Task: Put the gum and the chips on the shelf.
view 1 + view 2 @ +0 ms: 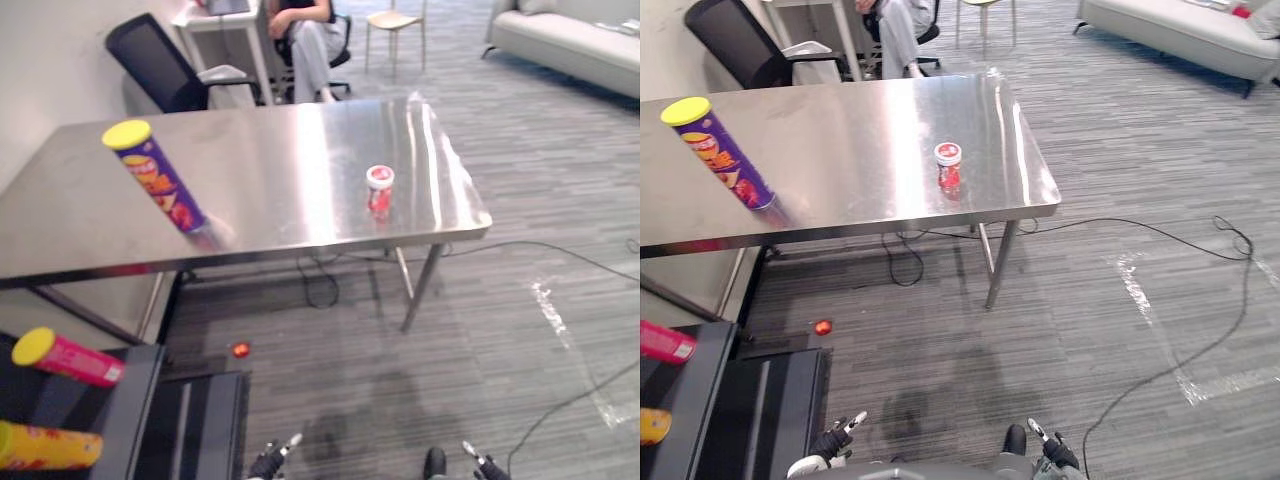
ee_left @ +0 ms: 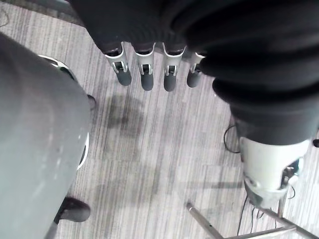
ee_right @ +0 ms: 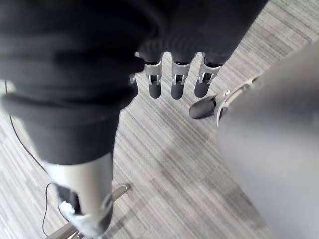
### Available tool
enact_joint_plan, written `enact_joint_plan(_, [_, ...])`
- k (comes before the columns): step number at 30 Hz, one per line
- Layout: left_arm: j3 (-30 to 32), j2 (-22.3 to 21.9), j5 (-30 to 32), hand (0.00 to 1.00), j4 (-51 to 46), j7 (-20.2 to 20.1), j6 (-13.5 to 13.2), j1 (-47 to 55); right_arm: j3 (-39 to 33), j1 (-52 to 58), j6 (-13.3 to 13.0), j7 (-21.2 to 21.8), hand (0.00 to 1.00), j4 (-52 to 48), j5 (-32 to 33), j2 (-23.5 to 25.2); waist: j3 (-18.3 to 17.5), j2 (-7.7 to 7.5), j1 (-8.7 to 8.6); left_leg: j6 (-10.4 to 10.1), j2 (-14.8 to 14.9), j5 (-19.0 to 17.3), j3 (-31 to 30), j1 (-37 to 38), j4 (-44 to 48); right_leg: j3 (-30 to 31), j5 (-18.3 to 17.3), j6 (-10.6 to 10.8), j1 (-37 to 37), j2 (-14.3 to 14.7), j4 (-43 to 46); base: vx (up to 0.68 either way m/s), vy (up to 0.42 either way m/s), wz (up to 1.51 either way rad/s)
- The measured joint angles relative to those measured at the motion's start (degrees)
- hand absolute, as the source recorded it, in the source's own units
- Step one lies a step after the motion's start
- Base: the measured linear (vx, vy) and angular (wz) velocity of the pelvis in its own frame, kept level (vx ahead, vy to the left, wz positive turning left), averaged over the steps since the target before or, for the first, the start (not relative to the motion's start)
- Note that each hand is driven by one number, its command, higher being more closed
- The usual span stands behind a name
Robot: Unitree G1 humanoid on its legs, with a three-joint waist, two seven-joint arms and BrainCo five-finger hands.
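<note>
In the left eye view, a tall purple cardboard chips tube with a yellow plastic lid [image 1: 155,176] stands on the brushed-steel table [image 1: 280,140] near its left front edge. A small clear gum jar with a white lid and red label [image 1: 379,190] stands well apart from it, toward the right front corner. A black shelf unit [image 1: 140,400] sits low at the robot's left and already carries a pink tube with a yellow lid [image 1: 66,357] and a yellow tube [image 1: 45,447]. The left hand [image 1: 266,465] and the right hand [image 1: 487,467] hang low, far short of the table. The right eye view shows the same layout, with neither item touched. In the left wrist view the fingers [image 2: 147,74] point straight down over the grey carpet, relaxed and empty. In the right wrist view the fingers [image 3: 175,82] hang the same way, released. The tube is likely light and stiff but tall and easy to tip, so a wrap round its middle seems best. The jar looks small and slick; a pinch across its body just below the lid should suit it.
</note>
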Motion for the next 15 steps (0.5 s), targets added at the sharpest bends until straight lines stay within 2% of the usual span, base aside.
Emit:
enact_joint_plan(3, [-0.3, 0.0, 0.0, 0.0, -0.3, 0.1, 0.0, 0.0, 0.0, 0.6, 0.0, -0.4, 0.0, 0.2, 0.0, -0.4, 0.1, -0.2, 0.4, 0.1, -0.8, 0.0, -0.4, 0.1, -0.1, -1.4, -0.3, 0.4, 0.4, -0.8, 0.0, -0.09, -0.011, 0.03])
enact_joint_plan(4, [-0.1, 0.2, 0.0, 0.0, -0.7, 0.1, 0.0, 0.0, -0.1, 0.6, 0.0, -0.4, 0.0, 0.2, 0.0, -0.5, 0.3, -0.67, 0.73, 0.1, -1.1, 0.0, -0.6, -0.1, -0.2, -1.7, -1.2, 1.3, 0.4, -1.4, 0.0, -0.1, -0.034, 0.06])
enact_joint_plan(6, [0.4, 0.1, 0.0, 0.0, -0.7, 0.2, 0.0, 0.1, -1.2, 0.4, 0.0, -0.5, 0.0, 0.2, 0.1, -0.9, 0.2, -0.74, 0.61, -0.1, -1.6, 0.3, -2.2, -0.6, -0.8, -2.9, -2.3, 1.1, 0.3, -1.6, 0.0, -0.09, -0.038, 0.23])
enact_joint_plan(10, [2.7, 0.1, 0.1, 0.0, -1.1, 0.2, 0.0, 0.6, -9.7, -0.5, 0.0, -0.7, 0.0, 0.2, 0.2, -2.0, -0.4, -0.74, 0.85, -0.3, -1.8, 1.5, -3.6, -0.6, -2.6, -4.1, -2.5, 1.1, 0.4, -1.5, 0.0, 0.0, -0.026, 0.21])
enact_joint_plan(13, [3.9, 0.2, 0.1, 0.0, -1.7, 0.1, -0.1, 1.8, -16.3, -2.2, 0.0, -2.0, 0.0, -1.9, 0.3, -6.2, -1.3, -0.74, 0.85, 0.2, -1.9, 2.1, -4.2, -0.6, -3.1, -4.5, -2.2, 1.2, 0.4, -1.5, 0.0, 0.05, -0.006, 0.07])
enact_joint_plan(15, [4.4, 0.2, 0.0, 0.0, -2.4, -0.1, -0.2, 2.2, -17.5, -2.8, -0.2, -3.1, 0.0, -5.6, 0.3, -8.8, -1.5, -0.74, 0.81, 0.2, -1.9, 2.1, -4.5, -0.6, -3.1, -4.5, -2.2, 1.2, 0.4, -1.4, 0.0, 0.05, 0.004, 0.01])
